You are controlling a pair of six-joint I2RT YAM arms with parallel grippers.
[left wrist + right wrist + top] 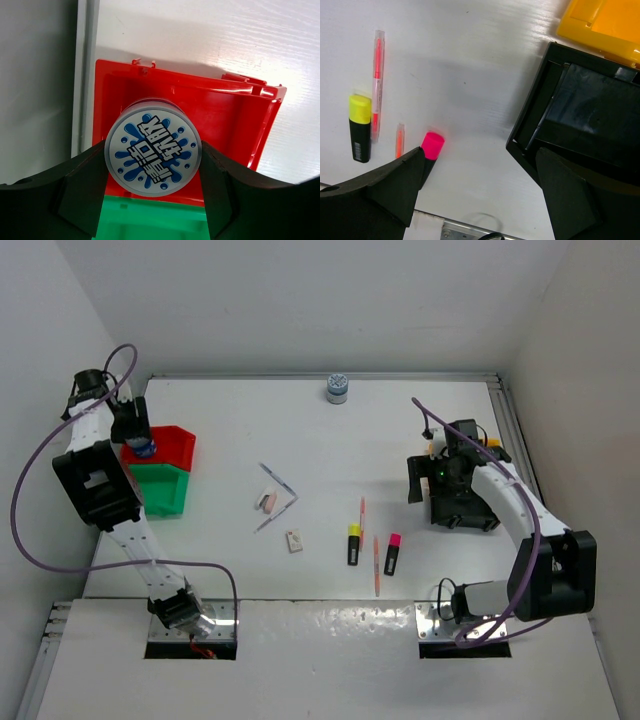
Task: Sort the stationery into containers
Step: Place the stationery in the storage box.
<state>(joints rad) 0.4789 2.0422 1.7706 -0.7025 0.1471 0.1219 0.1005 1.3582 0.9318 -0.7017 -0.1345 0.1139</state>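
My left gripper [152, 167] is shut on a round blue-white tub and holds it over the red bin [227, 112]; the same shows in the top view [141, 446]. The green bin [150, 220] sits against the red bin's near side. My right gripper [480, 185] is open and empty, above bare table between the pink highlighter [433, 145] and the black bin [590, 120]. The yellow-orange bin [607, 25] stands behind the black one. A second tub stands at the far edge.
Mid-table lie two grey pens [278, 480], a pink eraser [269, 502] and a beige eraser [294, 540]. Right of them are the yellow highlighter [353, 543], the pink highlighter [392, 553] and two orange pens [362, 515]. Walls close in on the left, right and back.
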